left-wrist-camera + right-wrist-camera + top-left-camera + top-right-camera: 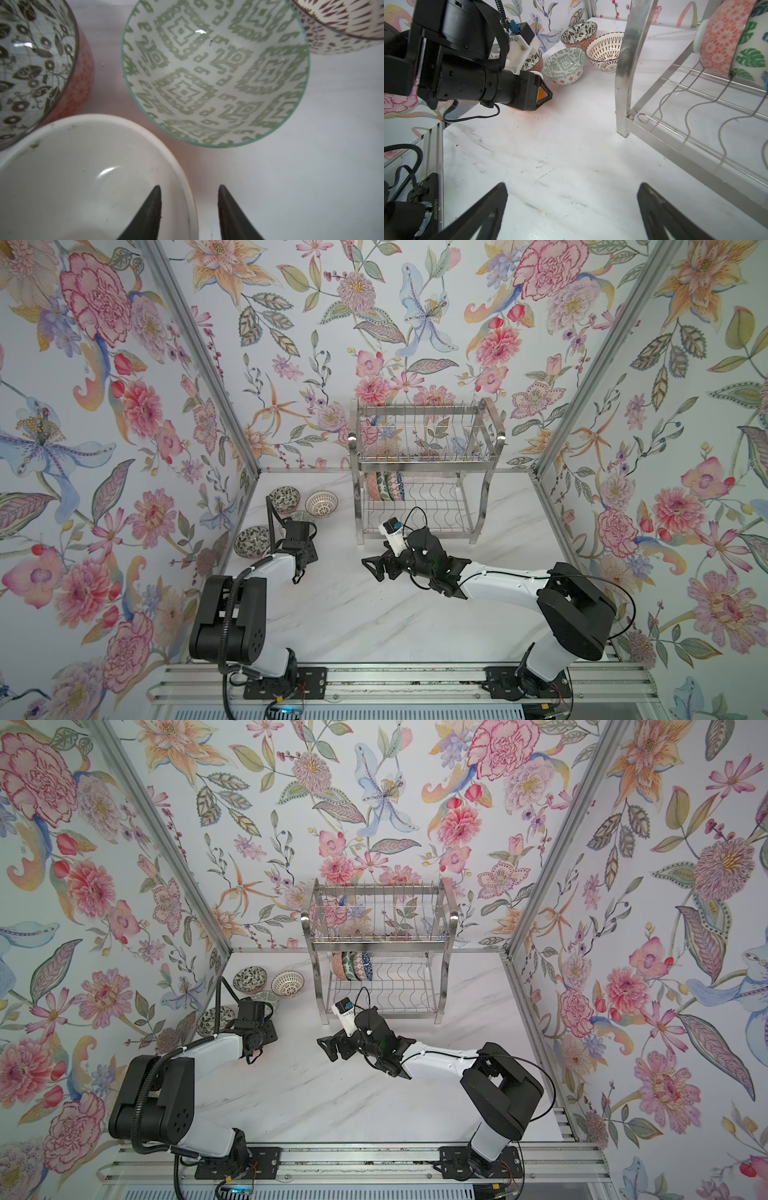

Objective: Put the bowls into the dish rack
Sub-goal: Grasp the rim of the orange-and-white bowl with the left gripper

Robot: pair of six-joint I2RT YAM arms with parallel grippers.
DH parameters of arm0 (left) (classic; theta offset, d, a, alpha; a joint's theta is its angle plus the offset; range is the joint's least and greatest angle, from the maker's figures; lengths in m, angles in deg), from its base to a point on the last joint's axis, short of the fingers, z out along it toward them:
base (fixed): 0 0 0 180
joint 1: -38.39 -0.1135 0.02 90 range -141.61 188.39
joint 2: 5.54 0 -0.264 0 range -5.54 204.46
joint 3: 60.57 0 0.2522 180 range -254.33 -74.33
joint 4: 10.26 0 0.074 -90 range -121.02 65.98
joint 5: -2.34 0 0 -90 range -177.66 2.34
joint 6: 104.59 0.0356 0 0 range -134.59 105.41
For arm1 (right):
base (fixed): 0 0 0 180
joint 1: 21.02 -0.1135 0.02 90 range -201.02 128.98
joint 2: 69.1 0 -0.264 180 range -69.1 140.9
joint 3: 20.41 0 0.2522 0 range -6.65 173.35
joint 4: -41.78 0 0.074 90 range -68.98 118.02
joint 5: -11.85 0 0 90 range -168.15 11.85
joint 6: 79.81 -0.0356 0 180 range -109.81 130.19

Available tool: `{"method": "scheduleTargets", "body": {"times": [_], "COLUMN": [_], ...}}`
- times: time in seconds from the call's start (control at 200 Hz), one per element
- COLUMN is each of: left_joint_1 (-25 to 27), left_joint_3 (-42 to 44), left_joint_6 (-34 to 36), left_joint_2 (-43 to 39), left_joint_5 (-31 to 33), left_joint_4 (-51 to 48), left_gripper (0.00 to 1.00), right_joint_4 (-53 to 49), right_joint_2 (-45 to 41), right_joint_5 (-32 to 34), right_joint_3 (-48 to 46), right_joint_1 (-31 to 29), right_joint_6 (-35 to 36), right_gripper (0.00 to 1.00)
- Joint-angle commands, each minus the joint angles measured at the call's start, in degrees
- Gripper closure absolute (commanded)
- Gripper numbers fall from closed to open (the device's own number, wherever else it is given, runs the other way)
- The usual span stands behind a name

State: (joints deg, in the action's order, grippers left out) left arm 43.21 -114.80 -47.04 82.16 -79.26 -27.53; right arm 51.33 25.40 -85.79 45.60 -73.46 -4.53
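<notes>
In the left wrist view my left gripper [189, 187] straddles the rim of a plain cream bowl [83, 176]. One finger is inside and one outside, with a gap on each side of the rim, so the jaws stand narrowed but open. Beside it sit a green-patterned bowl [216, 72], a black-and-white floral bowl [31, 62] and a brown lattice bowl [342, 20]. The dish rack [419, 466] holds several bowls [384, 487] on edge in its lower tier. My right gripper [370, 568] hovers open and empty over the table in front of the rack.
A second floral bowl [251, 541] lies near the left wall, behind my left arm. The rack's steel leg [623, 62] stands close to my right gripper [572, 187]. Floral walls close in the left, right and back sides.
</notes>
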Motion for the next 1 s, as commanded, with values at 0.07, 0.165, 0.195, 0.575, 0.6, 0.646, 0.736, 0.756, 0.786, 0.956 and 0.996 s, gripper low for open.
{"method": "scheduleTargets", "body": {"times": [0.07, 0.165, 0.195, 0.575, 0.6, 0.646, 0.736, 0.756, 0.786, 0.956, 0.996], "left_joint_1": [-0.3, -0.3, -0.3, 0.9, 1.1, 1.4, 2.6, 3.0, 3.7, 9.2, 11.2], "left_joint_3": [0.4, 0.7, 0.8, 3.1, 3.0, 2.9, 2.4, 2.3, 2.1, 0.2, -0.4], "left_joint_6": [0.8, 1.2, 1.2, 0.5, 0.5, 0.3, -0.1, -0.1, -0.2, -0.6, -0.6], "left_joint_2": [1.3, 1.1, 0.8, -4.8, -5.2, -5.9, -7.2, -7.5, -7.9, -10.2, -10.6], "left_joint_5": [-1.7, -2.2, -2.4, -2.3, -2.2, -1.9, -1.0, -0.7, -0.1, 2.7, 3.6], "left_joint_4": [0.3, -0.2, -0.5, -5.3, -5.7, -6.4, -8.1, -8.5, -9.1, -13.4, -14.4], "left_gripper": [0.95, 1.0, 1.0, 1.0, 1.0, 1.0, 1.0, 1.0, 1.0, 1.0, 1.0], "right_joint_4": [-0.9, -0.8, -0.7, -1.1, -1.3, -1.5, -1.7, -1.8, -1.9, -4.1, -5.0], "right_joint_2": [0.3, 0.7, 0.9, 0.0, 0.1, -0.2, -0.7, -0.9, -1.3, -4.7, -5.8], "right_joint_5": [1.3, 1.5, 1.6, 2.4, 2.5, 2.4, 2.8, 2.9, 3.1, 5.0, 5.7], "right_joint_3": [-0.9, -1.0, -1.0, -0.5, -0.4, -0.3, -0.6, -0.7, -0.7, -1.7, -2.1], "right_joint_1": [-0.3, -0.3, -0.4, -0.2, -0.2, -0.1, 0.0, 0.1, 0.1, 1.3, 1.8], "right_joint_6": [0.9, 0.8, 0.9, 0.5, 0.5, 0.5, 0.3, 0.3, 0.2, 0.5, 0.6], "right_gripper": [0.01, 0.0, 0.01, 0.01, 0.01, 0.01, 0.01, 0.01, 0.01, 0.01, 0.01]}}
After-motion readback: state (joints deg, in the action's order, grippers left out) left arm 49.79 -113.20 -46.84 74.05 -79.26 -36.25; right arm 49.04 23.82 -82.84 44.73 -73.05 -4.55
